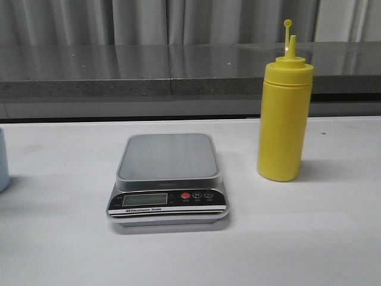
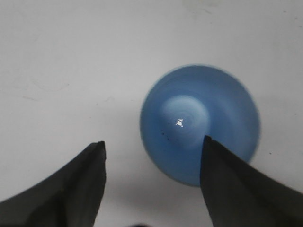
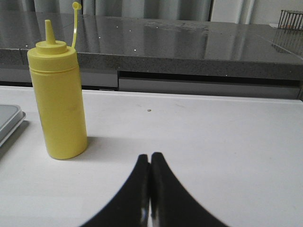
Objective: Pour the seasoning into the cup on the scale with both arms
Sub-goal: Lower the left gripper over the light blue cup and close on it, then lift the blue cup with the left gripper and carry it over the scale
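White worktop (image 1: 309, 238) carries our empty cup (image 2: 200, 124) at its left edge. Our left fingers (image 2: 97, 156) hang spread above it. Our right fingers (image 3: 142, 175) are clenched near the seasoning (image 3: 57, 94).

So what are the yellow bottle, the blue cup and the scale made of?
The bottle looks like matte, opaque plastic: even yellow, moulded nozzle and a thin tethered cap. The cup seems to be smooth blue plastic, with a small glint inside its base. The scale has a dull silver-grey platform, metal or painted plastic, I can't tell, and a glossy black front panel.
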Controlling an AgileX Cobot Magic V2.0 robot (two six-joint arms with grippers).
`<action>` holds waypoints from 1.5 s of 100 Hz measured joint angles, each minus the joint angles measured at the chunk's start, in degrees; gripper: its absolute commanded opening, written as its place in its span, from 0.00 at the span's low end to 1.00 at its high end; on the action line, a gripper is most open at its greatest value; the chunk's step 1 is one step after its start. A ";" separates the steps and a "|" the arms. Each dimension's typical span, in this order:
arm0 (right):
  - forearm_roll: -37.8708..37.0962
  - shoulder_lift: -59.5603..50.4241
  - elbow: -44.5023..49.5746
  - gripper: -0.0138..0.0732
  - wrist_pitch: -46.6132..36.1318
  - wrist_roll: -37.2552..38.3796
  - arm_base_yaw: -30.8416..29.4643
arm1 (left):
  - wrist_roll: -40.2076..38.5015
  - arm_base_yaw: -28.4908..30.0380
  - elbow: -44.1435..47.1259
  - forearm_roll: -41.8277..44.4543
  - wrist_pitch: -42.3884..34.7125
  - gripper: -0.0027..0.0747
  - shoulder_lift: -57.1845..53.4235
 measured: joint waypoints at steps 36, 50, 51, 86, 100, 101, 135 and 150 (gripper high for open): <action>0.00 0.00 0.00 0.08 0.00 0.00 0.00 | -0.61 1.47 -0.03 0.47 -2.46 0.56 6.00; 0.00 0.00 0.00 0.08 0.00 0.00 0.00 | -0.74 1.47 -0.13 0.47 -3.39 0.34 7.01; 0.00 0.00 0.00 0.08 0.00 0.00 0.00 | -0.73 1.47 -0.13 0.47 -3.42 0.32 7.04; 0.00 0.00 0.00 0.08 0.00 0.00 0.00 | -0.73 1.47 -0.37 -1.09 -4.55 0.01 7.04; 0.00 0.00 0.00 0.08 0.00 0.00 0.00 | -0.73 1.47 -1.46 -2.99 -2.66 0.01 6.05; 0.00 0.00 0.00 0.08 0.00 0.00 0.00 | -0.73 1.47 -1.72 -3.23 -2.27 0.01 5.96; 0.00 0.00 0.00 0.08 0.00 0.00 0.00 | 8.69 -5.59 -14.27 -10.17 8.34 0.01 2.47; 0.00 0.00 0.00 0.08 0.00 0.00 0.00 | 9.21 -12.12 -19.07 -10.62 10.73 0.01 2.47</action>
